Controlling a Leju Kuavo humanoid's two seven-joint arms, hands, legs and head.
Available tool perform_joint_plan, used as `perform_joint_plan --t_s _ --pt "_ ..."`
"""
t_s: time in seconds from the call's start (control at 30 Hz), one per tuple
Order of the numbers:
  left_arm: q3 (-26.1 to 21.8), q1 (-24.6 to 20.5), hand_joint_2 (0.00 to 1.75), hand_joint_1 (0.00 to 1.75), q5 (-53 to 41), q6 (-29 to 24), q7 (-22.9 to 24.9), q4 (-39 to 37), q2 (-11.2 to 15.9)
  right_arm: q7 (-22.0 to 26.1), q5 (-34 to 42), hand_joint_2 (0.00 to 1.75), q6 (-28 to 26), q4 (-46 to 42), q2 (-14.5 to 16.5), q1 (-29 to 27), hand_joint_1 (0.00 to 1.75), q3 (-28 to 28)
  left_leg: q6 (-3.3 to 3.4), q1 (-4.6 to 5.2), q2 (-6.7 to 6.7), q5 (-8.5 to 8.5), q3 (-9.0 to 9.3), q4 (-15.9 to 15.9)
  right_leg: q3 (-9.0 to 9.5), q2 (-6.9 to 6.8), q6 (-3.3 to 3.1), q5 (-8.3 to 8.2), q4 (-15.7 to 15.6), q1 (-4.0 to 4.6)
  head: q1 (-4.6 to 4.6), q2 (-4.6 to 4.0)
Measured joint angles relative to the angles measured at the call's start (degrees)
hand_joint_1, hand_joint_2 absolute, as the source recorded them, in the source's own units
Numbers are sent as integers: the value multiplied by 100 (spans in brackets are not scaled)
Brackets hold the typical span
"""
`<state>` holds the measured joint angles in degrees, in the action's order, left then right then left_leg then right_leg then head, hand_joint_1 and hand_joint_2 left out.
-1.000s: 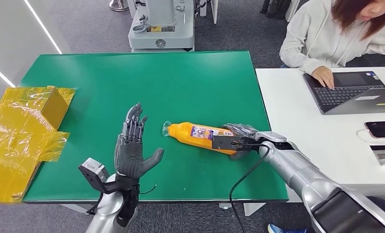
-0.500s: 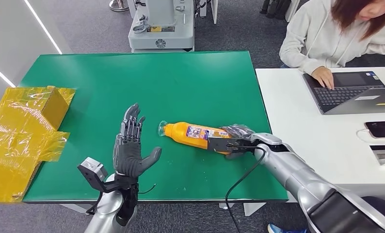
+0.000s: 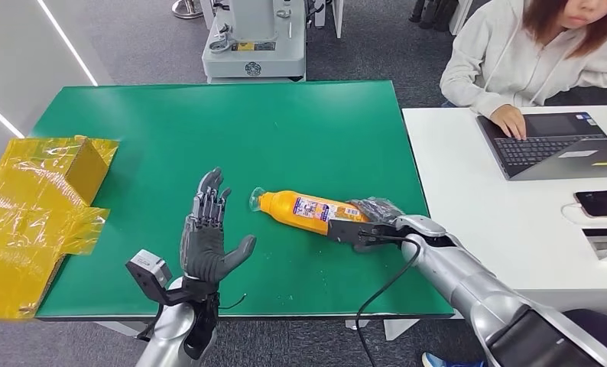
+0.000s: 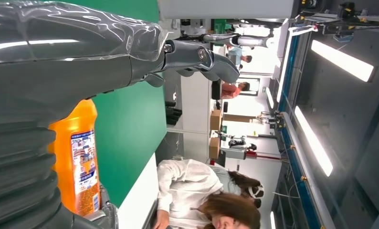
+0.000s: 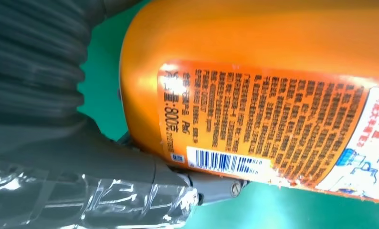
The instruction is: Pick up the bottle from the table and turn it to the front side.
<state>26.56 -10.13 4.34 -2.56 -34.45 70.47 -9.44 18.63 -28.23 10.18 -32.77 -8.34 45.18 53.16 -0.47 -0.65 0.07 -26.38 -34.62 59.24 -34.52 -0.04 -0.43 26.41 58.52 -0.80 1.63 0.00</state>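
Observation:
An orange bottle [image 3: 300, 209] lies on its side on the green table [image 3: 232, 130], its clear cap end pointing toward my left hand. My right hand [image 3: 369, 218] grips the bottle's base end, fingers over it and thumb under it. The right wrist view shows the bottle [image 5: 254, 57] close up, back label with barcode facing the camera, and my right hand [image 5: 58, 157] beneath it. My left hand [image 3: 207, 237] stands open, palm turned toward the bottle, a short gap from the cap. In the left wrist view my left hand [image 4: 58, 57] is in front of the bottle [image 4: 78, 157].
A yellow film-wrapped box [image 3: 48, 199] sits at the table's left edge. To the right stands a white table [image 3: 476, 191] with a laptop [image 3: 553, 145] and a phone [image 3: 602, 202]; a person [image 3: 514, 61] types there. A grey machine base [image 3: 254, 38] stands beyond the green table.
My right hand has slid the bottle a little to the left, toward my left hand. The left hand has barely moved.

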Motion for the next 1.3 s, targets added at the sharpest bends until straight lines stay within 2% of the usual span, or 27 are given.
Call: perform_joint_plan --t_s 0.13,0.27,0.43,0.67,0.83,1.07,1.2,1.3 --pt "0 143 175 0 -45 -69 -3 43 4 115 256 175 -169 -253 -37 -220 175 -146 0 0 -1 0 -1 0 -1 -1 1 1 -1 0 1 0" --pt "-2 307 175 0 -170 -162 -2 156 11 253 544 175 -336 -761 -102 -718 175 -452 0 0 -6 -3 -5 -1 -1 -7 2 5 -2 0 0 0" --pt "-9 459 175 0 -322 -280 -2 270 30 331 609 175 -606 -1671 -135 -1661 175 -978 -1 0 -7 -9 -6 -3 -2 -7 0 9 -2 1 1 0" --pt "-19 544 175 0 -507 -345 27 383 28 172 422 175 -815 -2814 -131 -2917 175 -1727 -2 0 -13 -11 -7 -5 0 -16 3 14 -4 1 1 0" --pt "-183 697 175 0 -432 -344 65 540 63 376 511 175 -1163 -3597 -129 -3815 175 -2416 1 1 -16 -12 -14 -5 -2 -20 4 15 -5 0 -1 0" --pt "-647 666 175 0 -294 230 266 669 203 780 217 175 -1897 -4804 1 -4657 175 -3308 0 0 -16 -12 -16 -5 -7 -21 3 14 -4 0 0 0" --pt "-955 405 175 0 -131 691 510 632 276 924 -86 175 -2242 -5636 190 -4915 175 -3609 -2 0 -15 -9 -15 -6 -8 -20 3 14 0 1 1 0" --pt "-1127 135 175 0 125 1262 811 552 311 975 -195 175 -2238 -6102 285 -4961 175 -3701 -3 -1 -12 -8 -13 -7 -8 -18 1 13 2 1 1 0"
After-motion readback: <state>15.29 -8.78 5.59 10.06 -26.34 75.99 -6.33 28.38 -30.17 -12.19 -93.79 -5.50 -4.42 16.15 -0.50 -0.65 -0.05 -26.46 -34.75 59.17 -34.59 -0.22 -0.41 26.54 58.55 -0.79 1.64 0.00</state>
